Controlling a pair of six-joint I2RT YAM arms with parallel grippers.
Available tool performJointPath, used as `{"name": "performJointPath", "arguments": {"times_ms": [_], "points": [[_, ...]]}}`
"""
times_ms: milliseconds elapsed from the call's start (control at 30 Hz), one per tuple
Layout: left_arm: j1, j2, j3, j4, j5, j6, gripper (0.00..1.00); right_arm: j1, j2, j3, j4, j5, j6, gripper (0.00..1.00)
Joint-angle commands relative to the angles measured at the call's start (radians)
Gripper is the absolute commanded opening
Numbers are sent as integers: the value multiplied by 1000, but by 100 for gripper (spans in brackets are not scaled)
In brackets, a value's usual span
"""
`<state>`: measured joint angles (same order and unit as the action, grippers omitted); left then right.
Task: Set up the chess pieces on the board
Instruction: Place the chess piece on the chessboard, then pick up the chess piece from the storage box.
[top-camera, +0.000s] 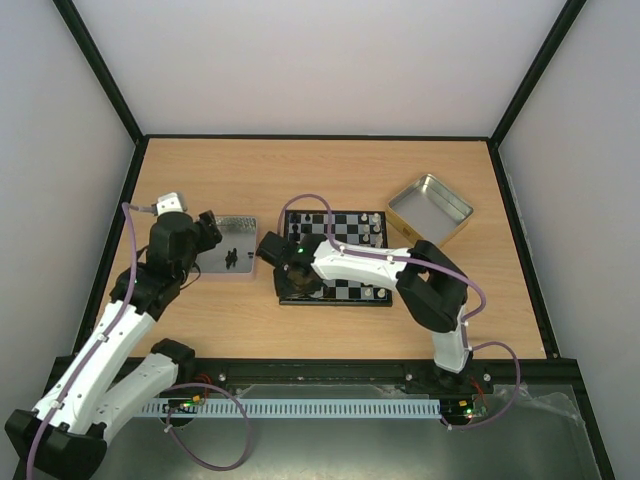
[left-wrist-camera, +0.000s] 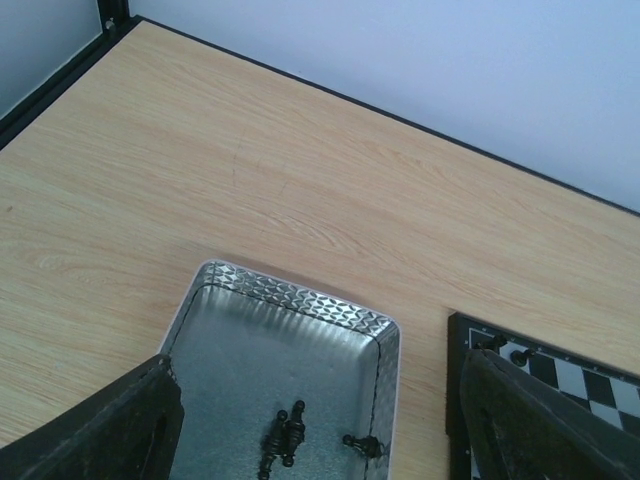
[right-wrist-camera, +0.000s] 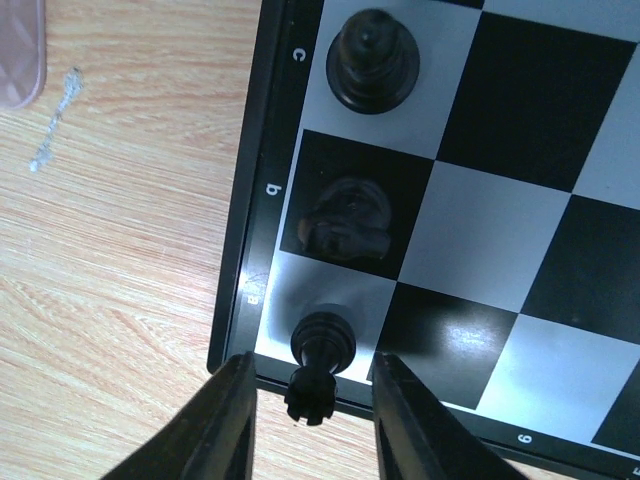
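Right gripper (right-wrist-camera: 313, 372) released: jaws straddle a small black rook (right-wrist-camera: 322, 350) with a gap on each side. Rook sits on the corner square of the black-and-silver checked board (right-wrist-camera: 500, 200). Left gripper (left-wrist-camera: 320, 365) spread wide, empty, above an embossed metal tray (left-wrist-camera: 300, 295) holding loose black pieces (left-wrist-camera: 285, 435).

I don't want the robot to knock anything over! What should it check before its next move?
1. Right gripper not squeezing the corner piece: ok, there are gaps on both sides.
2. That piece sits on its corner square of the board: ok.
3. That piece stands fully upright: cannot tell from above.
4. Neighbouring black piece is clear of the fingers: ok.
5. Left gripper is open above the tray: ok.
6. Black pieces wait in the tray: ok, some lie there.
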<state>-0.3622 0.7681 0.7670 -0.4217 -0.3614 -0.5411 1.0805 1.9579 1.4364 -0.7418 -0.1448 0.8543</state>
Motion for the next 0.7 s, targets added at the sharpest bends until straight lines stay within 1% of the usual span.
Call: {"name": "performJointPath", "arguments": {"times_ms": [0,167,267,333,400,467,567,667], "points": [[22,19,-14,6,43,21,81,6,-105,-12,30,72,14,37],[59,79,-24,17,120,63,90,2,-242,-87,84,213,25,42],[85,148,-13,19,174,107,91,-15,-300,-141,127,266,11,43],[105,206,1,19,249,125,90,-37,-326,-178,165,266,-6,43],[110,277,15,11,326,111,86,-63,-338,-208,194,252,-27,43],[114,356,25,-2,322,66,78,-85,-341,-226,214,240,-48,43],[127,489,63,-39,307,15,61,-110,-339,-243,232,237,-85,42],[133,610,87,-51,321,3,44,-123,-340,-256,248,239,-114,40]]}}
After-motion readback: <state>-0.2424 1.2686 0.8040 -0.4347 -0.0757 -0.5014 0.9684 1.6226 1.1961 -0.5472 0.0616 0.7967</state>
